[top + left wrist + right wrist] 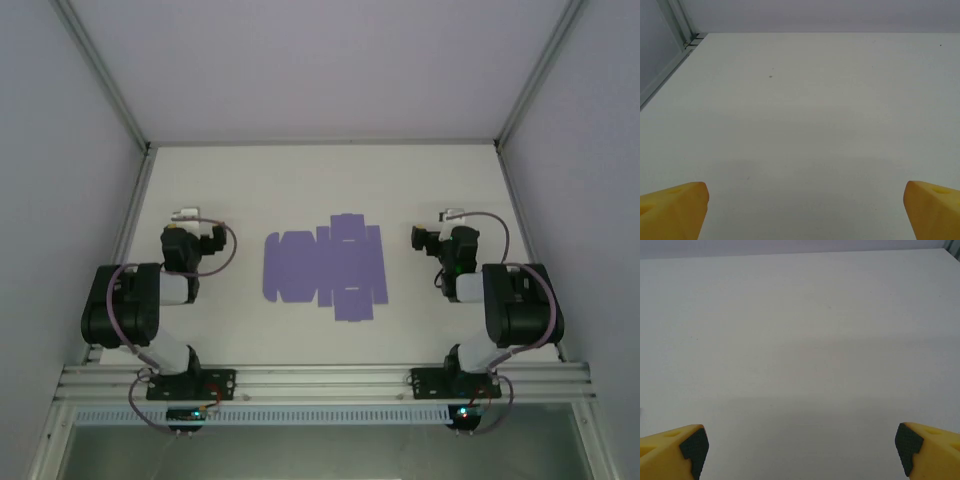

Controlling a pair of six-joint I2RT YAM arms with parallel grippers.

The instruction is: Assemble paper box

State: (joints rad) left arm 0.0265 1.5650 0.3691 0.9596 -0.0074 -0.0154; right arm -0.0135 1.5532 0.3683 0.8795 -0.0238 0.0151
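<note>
1. The paper box [326,266] lies as a flat lilac blank, not yet folded, in the middle of the counter [250,180].
2. It is between the 2 arms: right of the left hand [805,197] and left of the right hand [800,440], which seems slightly nearer.
3. Its long axis runs left to right.
4. Both hands have their fingers [675,205] wide apart and hold nothing.
5. The counter is white and plain, with pale walls [60,150] and a metal frame [110,80] around it.

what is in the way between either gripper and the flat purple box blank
Nothing visible. The paper box lies flat on the table, with only bare surface between it and the open left gripper or the open right gripper.
</note>
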